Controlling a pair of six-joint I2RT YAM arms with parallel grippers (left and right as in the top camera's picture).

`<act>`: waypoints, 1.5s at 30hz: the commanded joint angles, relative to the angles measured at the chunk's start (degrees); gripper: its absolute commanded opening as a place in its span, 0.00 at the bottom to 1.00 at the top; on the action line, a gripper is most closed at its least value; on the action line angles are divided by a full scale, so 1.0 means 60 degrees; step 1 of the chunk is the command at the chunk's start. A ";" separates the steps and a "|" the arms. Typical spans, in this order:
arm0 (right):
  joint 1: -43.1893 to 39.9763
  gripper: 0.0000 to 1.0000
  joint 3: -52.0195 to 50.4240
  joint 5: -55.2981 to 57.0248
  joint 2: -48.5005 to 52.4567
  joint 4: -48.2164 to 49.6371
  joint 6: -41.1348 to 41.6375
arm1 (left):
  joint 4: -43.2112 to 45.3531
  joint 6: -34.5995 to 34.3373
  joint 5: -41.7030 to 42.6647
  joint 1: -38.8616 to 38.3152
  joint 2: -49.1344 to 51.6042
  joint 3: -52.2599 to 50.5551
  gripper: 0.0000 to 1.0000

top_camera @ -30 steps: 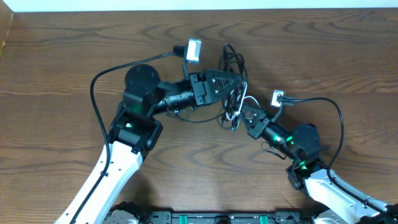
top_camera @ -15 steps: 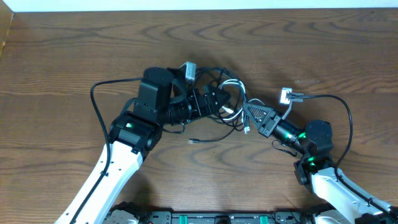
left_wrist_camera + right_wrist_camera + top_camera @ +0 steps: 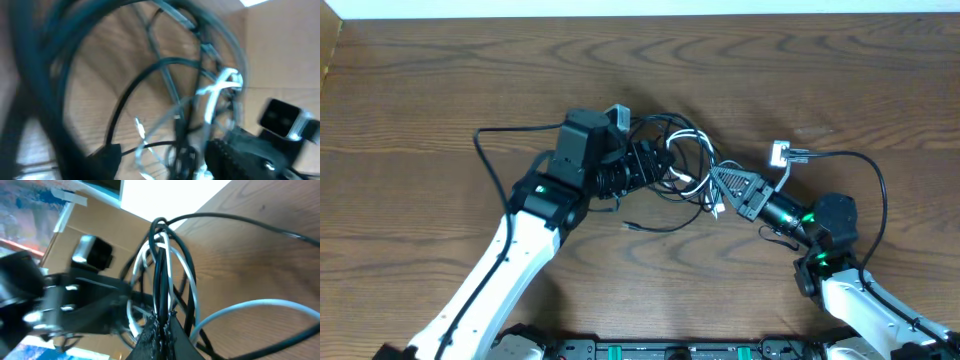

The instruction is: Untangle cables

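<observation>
- two arms: left arm, right arm
- two end effectors: left end effector, right end effector
- one white cable
- black cables: several, too tangled to count
- one tabletop

A brown wood-grain table fills the overhead view, its dark grain running in long waves from side to side. A thin white strip lies along its far edge, and a sliver of lighter tan surface shows past its left corner. In the right wrist view the tabletop meets a tan, cardboard-coloured panel, with a bright white area above it and, at upper left, a blue and red patch too blurred to identify.
</observation>
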 commanded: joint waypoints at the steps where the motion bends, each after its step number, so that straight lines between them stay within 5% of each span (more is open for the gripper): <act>1: -0.0248 0.01 0.0069 -0.0474 -0.0113 0.0098 0.0171 | 0.0000 0.0168 -0.0095 -0.0033 0.0277 0.0040 0.38; 6: -0.0557 0.01 0.0069 -0.0892 -0.0113 0.0098 0.0339 | 0.0102 0.0168 -0.0095 -0.0033 0.0364 0.0040 0.08; 20: -0.0608 0.01 0.0066 -0.1184 -0.0113 -0.1453 -0.0994 | 0.1271 0.0175 0.0572 -0.0029 0.0353 0.0040 0.08; 37: -0.0608 0.01 0.0066 -0.1177 -0.0113 -0.1756 -0.1016 | 0.1279 0.0171 0.0557 -0.0029 0.0353 0.0040 0.08; 41: -0.0608 0.01 0.0066 -0.1177 -0.0113 -0.2193 -0.1024 | 0.1279 0.0171 0.0557 -0.0029 0.0353 0.0040 0.16; 44: -0.0608 0.01 0.0066 -0.1180 -0.0113 -0.2393 -0.1140 | 0.1279 0.0171 0.0557 -0.0029 0.0353 0.0040 0.15; 45: -0.0608 0.01 0.0066 -0.1180 -0.0113 -0.2393 -0.1137 | 0.1282 0.0171 0.0557 -0.0029 0.0353 0.0040 0.08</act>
